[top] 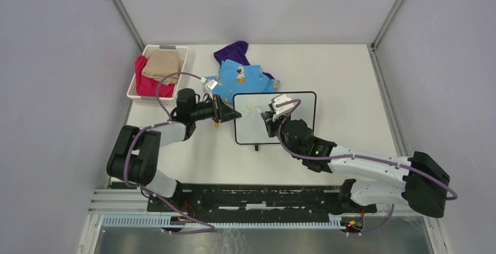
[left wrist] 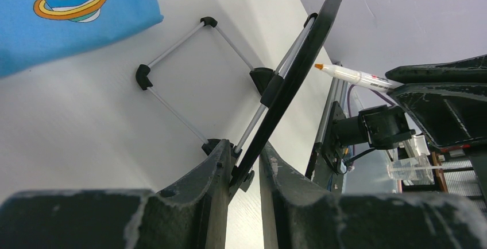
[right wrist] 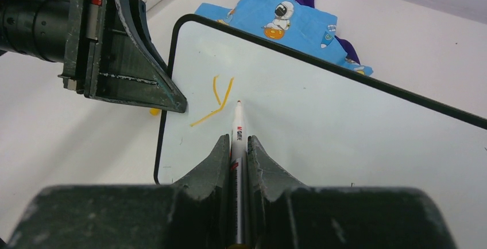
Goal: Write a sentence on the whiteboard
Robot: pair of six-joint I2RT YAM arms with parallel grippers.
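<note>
Two garments [top: 158, 67] in basket [top: 140, 98]; left end effector [top: 234, 114] tight on whiteboard [top: 248, 128], right end effector [right wrist: 236, 141] round marker [right wrist: 238, 123].

White lattice basket [top: 146, 100] sits at the table's [top: 345, 90] far-left corner. It holds a tan cloth [top: 162, 65] on top of a red-pink one [top: 145, 81]. Just right of it is a blue cloth [top: 240, 75] with an astronaut and planet print, lying rumpled. A purple cloth [top: 233, 52] is partly tucked under its far edge. Small yellow bit [right wrist: 154, 111] on the tabletop, can't tell what it is. Toothed rail [top: 234, 222] runs along the near edge.

Glossy smooth whiteboard [right wrist: 344, 146], metal stand rods [left wrist: 176, 45], matt printed cloth [left wrist: 74, 25].
</note>
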